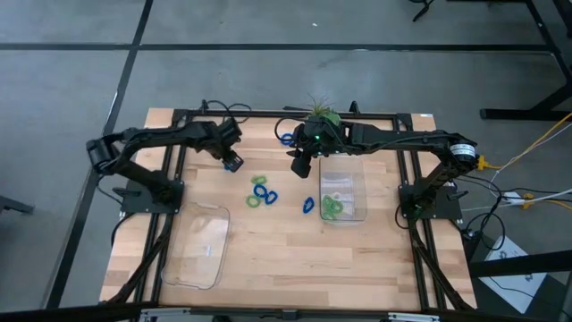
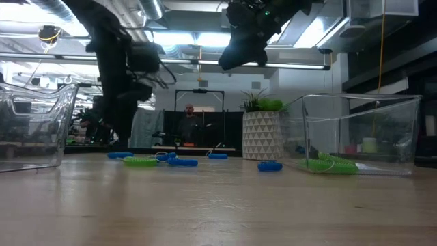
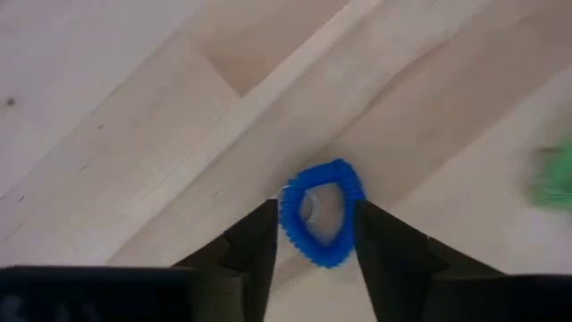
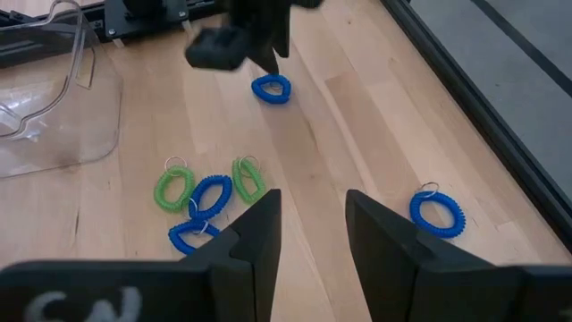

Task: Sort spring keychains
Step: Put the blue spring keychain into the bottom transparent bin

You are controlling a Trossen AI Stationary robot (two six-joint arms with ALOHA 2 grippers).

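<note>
Left end effector [image 3: 313, 237] reaches down to the table, fingers parted astride a blue keychain [image 3: 319, 213].

Pale wood worktop [image 1: 286, 259] carries two clear trays, one [image 1: 198, 248] at left, one [image 1: 343, 197] at right holding green coils, loose blue and green spring keychains [image 1: 262, 194] between them, and a potted plant [image 1: 319, 116] at the back edge.

Spring keychains: bright blue [image 4: 271, 88] and light green [image 4: 174, 188]. Table [image 1: 286, 259]: pale wood grain. Trays [image 1: 198, 246]: clear. Plant pot [image 2: 263, 135]: white, apparently diamond-patterned, at twelve o'clock. Arms [image 1: 161, 143]: black.
</note>
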